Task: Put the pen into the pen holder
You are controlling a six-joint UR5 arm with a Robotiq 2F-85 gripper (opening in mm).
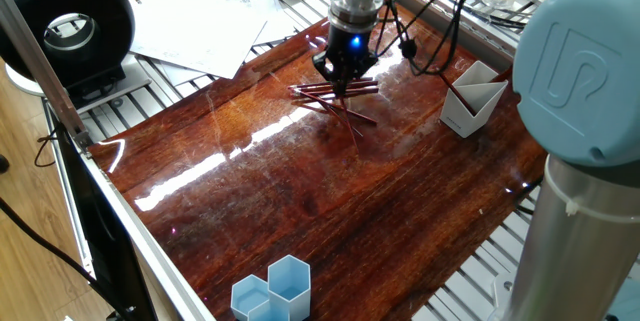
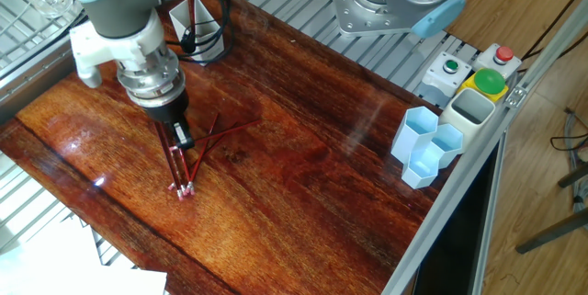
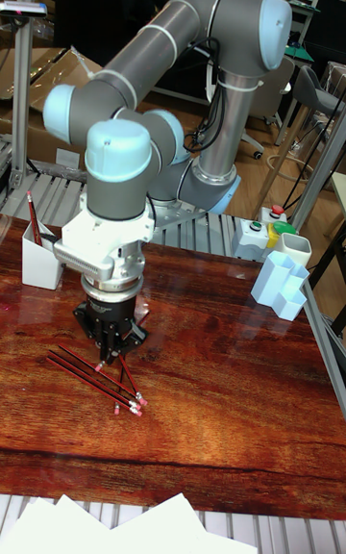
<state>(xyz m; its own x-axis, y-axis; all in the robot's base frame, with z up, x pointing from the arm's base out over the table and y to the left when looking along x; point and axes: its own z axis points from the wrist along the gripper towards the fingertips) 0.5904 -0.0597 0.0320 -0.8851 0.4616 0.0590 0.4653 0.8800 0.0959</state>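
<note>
Tall fixed view: gripper point(image 3: 113, 354) points straight down over a loose pile of red pens point(image 3: 96, 380) on the wooden table point(image 3: 231, 400); fingertips sit low, at the top end of the pile.
Jaws: close together around the pile; cannot tell whether they pinch a pen or are merely narrowed.
Pens: several thin red sticks with pale ends, crossed over each other and lying flat on the table; in the other fixed view they fan out below and to the right of the gripper point(image 2: 180, 137), pale tips grouped at the pile's point(image 2: 188, 162) lower end.
One fixed view: gripper point(image 1: 342, 83) has a blue light on its body; pens point(image 1: 335, 99) spread under and around it, one strand running off toward the lower right.
Pen holder: white cup with a slanted rim point(image 1: 472, 103), upright near the table's right edge in one fixed view, well apart from the pile. In the tall fixed view it point(image 3: 40, 261) stands at the far left with one red pen already leaning inside. In the other fixed view it point(image 2: 200, 30) is behind the arm, partly hidden.
Blue cups: light blue hexagonal cluster point(image 2: 425, 146) at the table edge, far from the pens; also at the bottom in one fixed view point(image 1: 272, 289).
Cables: black loops point(image 1: 430, 31) hang by the wrist.
Papers: white sheets point(image 1: 205, 21) beyond the table's far corner.
Button box: green and red buttons point(image 2: 482, 73) by the blue cups.
</note>
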